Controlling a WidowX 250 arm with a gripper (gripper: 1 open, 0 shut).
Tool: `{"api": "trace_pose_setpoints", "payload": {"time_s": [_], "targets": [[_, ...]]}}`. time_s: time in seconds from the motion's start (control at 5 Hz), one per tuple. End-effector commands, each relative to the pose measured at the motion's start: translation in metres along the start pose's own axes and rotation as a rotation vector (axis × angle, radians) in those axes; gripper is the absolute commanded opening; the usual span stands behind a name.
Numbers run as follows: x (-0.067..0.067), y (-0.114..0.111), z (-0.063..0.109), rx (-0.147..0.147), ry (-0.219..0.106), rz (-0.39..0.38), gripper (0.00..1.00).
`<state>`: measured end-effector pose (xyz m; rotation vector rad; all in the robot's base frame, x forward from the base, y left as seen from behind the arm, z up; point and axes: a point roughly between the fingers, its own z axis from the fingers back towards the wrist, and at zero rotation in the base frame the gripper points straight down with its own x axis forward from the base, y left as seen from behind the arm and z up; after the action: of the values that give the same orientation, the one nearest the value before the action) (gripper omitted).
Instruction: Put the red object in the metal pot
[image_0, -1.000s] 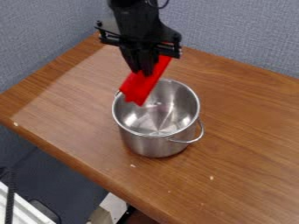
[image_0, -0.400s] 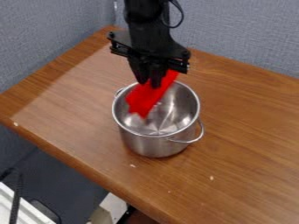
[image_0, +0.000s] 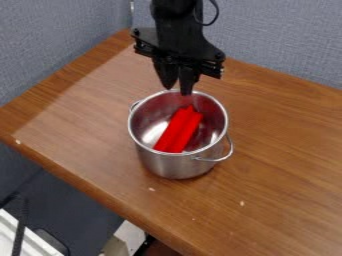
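The job looks all but finished: the red object (image_0: 178, 130) lies inside the metal pot (image_0: 178, 164), tilted, with its lower end down toward the near side of the bowl and its upper end leaning toward the far side, close below the arm; whether that upper end rests on the inner wall or stops just short of it cannot be told from this angle. The gripper (image_0: 175, 88) hangs above the far part of the rim, its two fingers parted with a gap between them, some way open though how near to its full spread is hard to say, and it appears to have hold of nothing, the block sitting lower than the fingertips. What is left, as far as one can judge, is only for the arm to lift away without brushing the rim or nudging the block. Against the earlier frames, the clearest change is in the block: a second ago it was pinched in the fingers and slanted over the pot's mouth, then it reached lower into the opening, and now it has come free and sits down within the walls. The fingers, close together then, have spread, while the pot stands where it stood on the wooden table (image_0: 80, 135), its wire handle (image_0: 215, 152) turned the same way
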<state>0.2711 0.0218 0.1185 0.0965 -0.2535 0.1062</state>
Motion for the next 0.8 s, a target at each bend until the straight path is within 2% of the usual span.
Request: {"api": "trace_pose_setpoints", "payload": {"time_s": [0.0,0.2,0.4,0.6], "targets": [[-0.003,0.008,-0.002,0.026,0.003,0.045,1.0],[-0.015,0.005,-0.017,0.018,0.022,0.055,1.0],[-0.024,0.0,-0.028,-0.005,0.019,0.072,1.0],[-0.023,-0.004,-0.043,-0.013,0.008,0.103,1.0]]}}
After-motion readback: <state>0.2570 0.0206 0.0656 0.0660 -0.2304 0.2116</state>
